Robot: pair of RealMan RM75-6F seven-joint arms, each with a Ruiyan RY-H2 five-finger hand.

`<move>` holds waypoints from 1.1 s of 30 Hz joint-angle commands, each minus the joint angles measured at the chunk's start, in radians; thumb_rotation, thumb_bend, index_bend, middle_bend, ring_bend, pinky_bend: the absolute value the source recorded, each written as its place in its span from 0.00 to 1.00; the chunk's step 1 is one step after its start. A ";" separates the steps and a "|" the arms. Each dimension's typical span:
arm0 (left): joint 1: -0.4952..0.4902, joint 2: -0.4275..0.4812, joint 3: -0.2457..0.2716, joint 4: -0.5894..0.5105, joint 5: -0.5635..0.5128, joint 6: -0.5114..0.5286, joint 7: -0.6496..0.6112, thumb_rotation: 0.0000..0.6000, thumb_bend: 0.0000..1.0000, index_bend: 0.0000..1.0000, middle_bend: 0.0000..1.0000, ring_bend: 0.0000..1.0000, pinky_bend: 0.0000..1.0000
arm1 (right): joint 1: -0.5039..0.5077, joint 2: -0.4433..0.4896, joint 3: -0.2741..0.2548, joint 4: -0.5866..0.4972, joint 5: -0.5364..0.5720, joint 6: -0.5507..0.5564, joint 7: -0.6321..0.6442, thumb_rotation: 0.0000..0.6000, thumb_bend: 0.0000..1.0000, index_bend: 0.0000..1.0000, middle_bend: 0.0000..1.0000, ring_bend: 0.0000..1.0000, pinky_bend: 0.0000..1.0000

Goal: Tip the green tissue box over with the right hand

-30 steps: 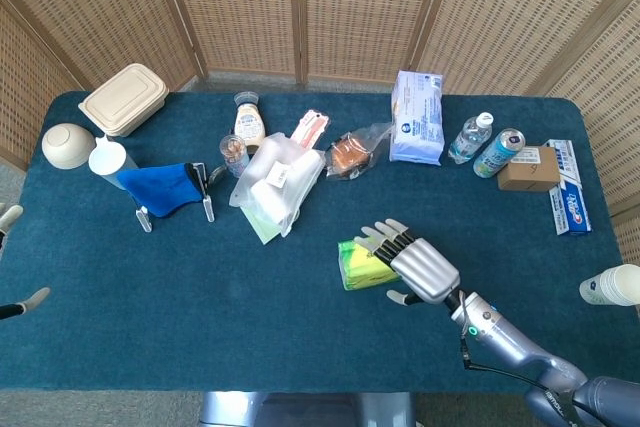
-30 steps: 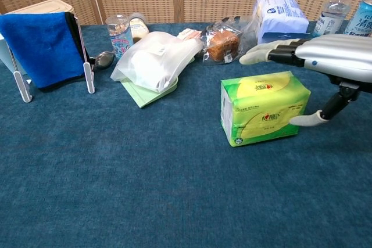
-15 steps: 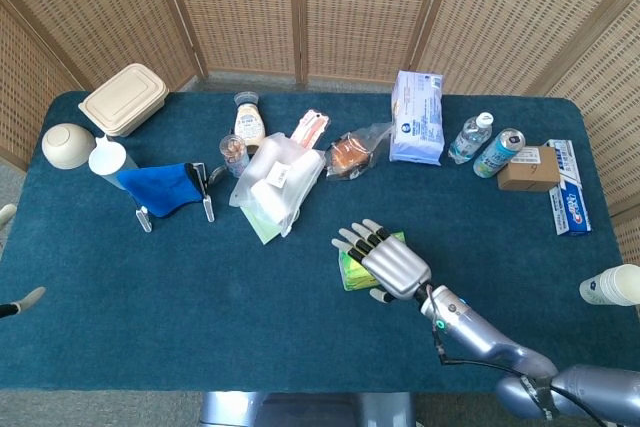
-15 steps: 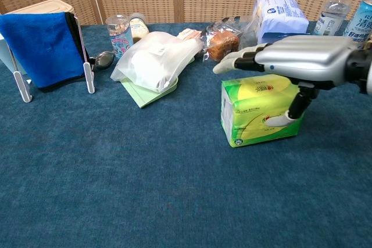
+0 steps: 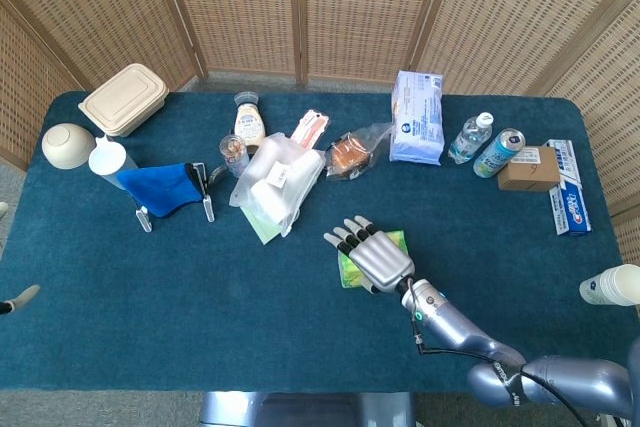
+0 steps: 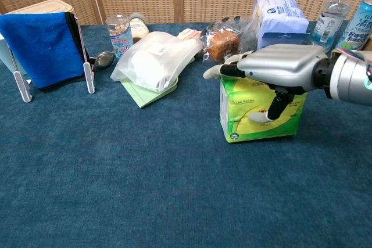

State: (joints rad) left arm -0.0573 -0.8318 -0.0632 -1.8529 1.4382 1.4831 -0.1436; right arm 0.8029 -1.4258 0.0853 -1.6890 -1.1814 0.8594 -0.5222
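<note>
Metallic right hand (image 6: pixel 279 65) lies flat over glossy green tissue box (image 6: pixel 250 114); fingers (image 6: pixel 224 70) extended, thumb touching its front.

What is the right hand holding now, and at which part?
The right hand lies flat over the top of the green tissue box, thumb against its front face. Whether it truly grips the box cannot be told.

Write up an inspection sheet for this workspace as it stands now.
Surface: blue table cloth, bare toward the front.
Job's things: green tissue box standing on the cloth, not tipped yet.
Clutter: blue towel on rack, white plastic bag, water bottle, takeaway container.
Hands: right hand lies over the box, thumb against its front; left hand barely visible at the frame edge.
Cables: thin black cable along the right arm.
Surroundings: woven screens.
</note>
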 commanded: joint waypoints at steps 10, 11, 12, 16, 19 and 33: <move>0.002 -0.001 0.002 -0.004 0.003 0.003 0.007 1.00 0.02 0.04 0.00 0.00 0.00 | -0.055 -0.023 -0.043 0.052 -0.238 0.122 0.181 1.00 0.55 0.21 0.40 0.33 0.28; 0.002 -0.002 0.001 -0.004 0.003 0.003 0.008 1.00 0.02 0.04 0.00 0.00 0.00 | -0.058 -0.026 -0.043 0.056 -0.256 0.135 0.200 1.00 0.55 0.22 0.41 0.34 0.30; 0.001 -0.002 0.002 -0.005 0.003 0.002 0.009 1.00 0.02 0.04 0.00 0.00 0.00 | -0.063 -0.031 -0.041 0.062 -0.276 0.153 0.223 1.00 0.56 0.24 0.42 0.35 0.31; 0.000 -0.004 0.002 -0.006 0.003 0.000 0.015 1.00 0.02 0.04 0.00 0.00 0.00 | -0.090 -0.077 -0.027 0.112 -0.365 0.263 0.390 1.00 0.56 0.26 0.43 0.37 0.35; 0.000 -0.004 0.002 -0.007 0.002 -0.001 0.017 1.00 0.02 0.04 0.00 0.00 0.00 | -0.106 -0.109 -0.016 0.144 -0.393 0.319 0.492 1.00 0.56 0.26 0.44 0.37 0.35; -0.001 -0.005 0.003 -0.008 0.002 -0.004 0.019 1.00 0.02 0.04 0.00 0.00 0.00 | -0.170 -0.218 0.001 0.240 -0.322 0.360 0.747 1.00 0.57 0.25 0.43 0.36 0.35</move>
State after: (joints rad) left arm -0.0579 -0.8365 -0.0601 -1.8610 1.4399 1.4792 -0.1251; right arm 0.6449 -1.6290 0.0883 -1.4651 -1.5188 1.2236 0.2023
